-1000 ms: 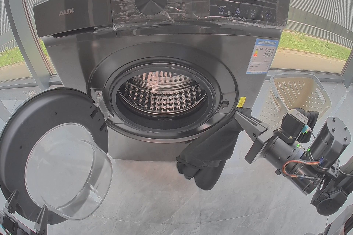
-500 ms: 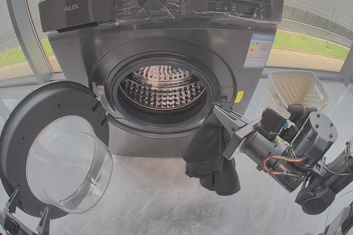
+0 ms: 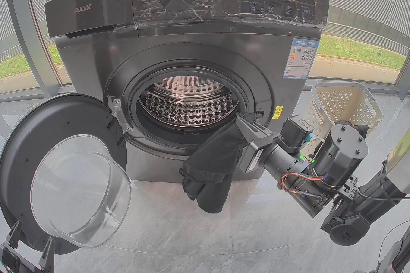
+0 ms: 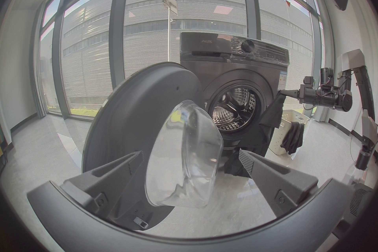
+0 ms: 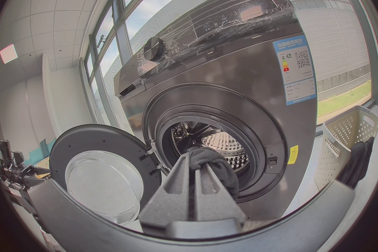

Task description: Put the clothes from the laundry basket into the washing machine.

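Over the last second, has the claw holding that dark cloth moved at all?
Yes. The right claw, shut on the dark cloth, went leftward: from under the yellow sticker to the opening rim of the washing machine.

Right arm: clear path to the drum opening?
Probably yes. The door is swung wide aside, and the right gripper sits by the drum opening; the hanging dark garment may snag the lip.
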